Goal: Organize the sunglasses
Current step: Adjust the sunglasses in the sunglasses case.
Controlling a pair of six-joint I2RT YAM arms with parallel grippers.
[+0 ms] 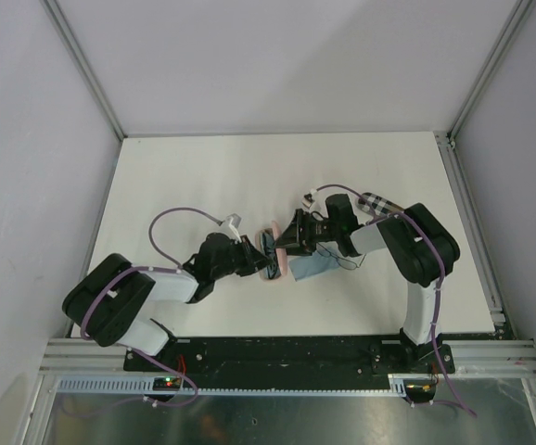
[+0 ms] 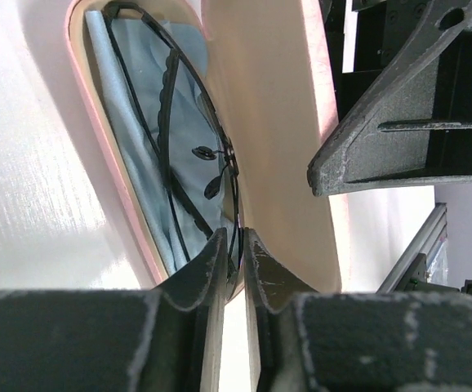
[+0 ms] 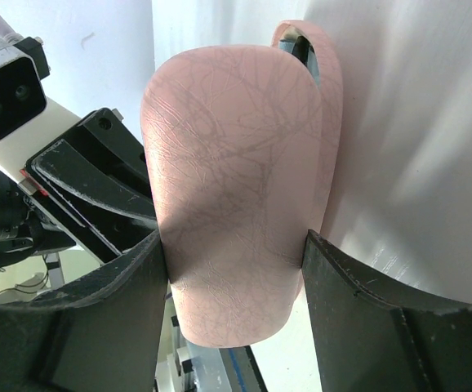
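We recorded the right gripper clamped on the pink case lid; at lower centre, the left gripper straddled the sunglasses rim, and we could not tell whether it gripped

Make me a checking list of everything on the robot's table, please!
Surface: white tabletop.
Job's things: black thin-framed sunglasses lie inside the open pink leather-look glasses case; a dark wire-framed pair lies on the table near the right arm.
Clutter: light blue cloth beside the pink case; black-and-white checkered oblong case by the right arm.
Grippers: right gripper jaws clamp the pink case; left gripper jaws almost together at the sunglasses' rim, grip unclear.
Cables: purple cables loop over both arms.
Surroundings: pale walls, metal frame posts.
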